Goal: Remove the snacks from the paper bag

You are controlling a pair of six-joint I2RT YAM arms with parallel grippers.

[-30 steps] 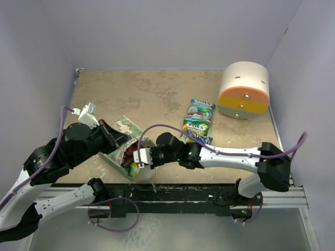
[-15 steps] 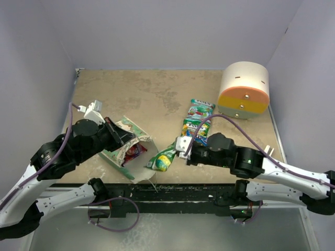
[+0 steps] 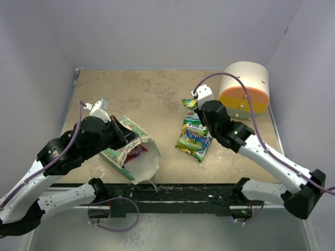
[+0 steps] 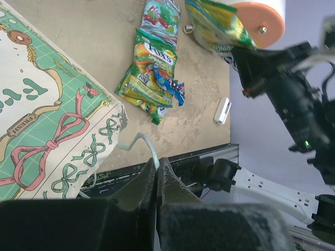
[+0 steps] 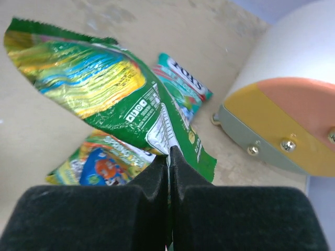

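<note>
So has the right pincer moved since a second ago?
Yes. The right pincer, shut on a green packet, swung from the paper bag rightward and farther back, up to the cream-orange-yellow cylinder.

We see a glossy, crinkled foil snack packet (image 5: 104, 99), while the paper bag (image 4: 47, 136) looks like matt printed paper. The table (image 3: 146, 94) is mottled, dull and stone-like. The far-right cylinder (image 3: 243, 78) seems smooth matt plastic, with shiny metal screws (image 5: 287, 145).

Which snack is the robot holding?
The shiny green-and-yellow packet, pinched in the right gripper. The other packets lie in a pile on the table, except a red one still in the paper bag.
</note>
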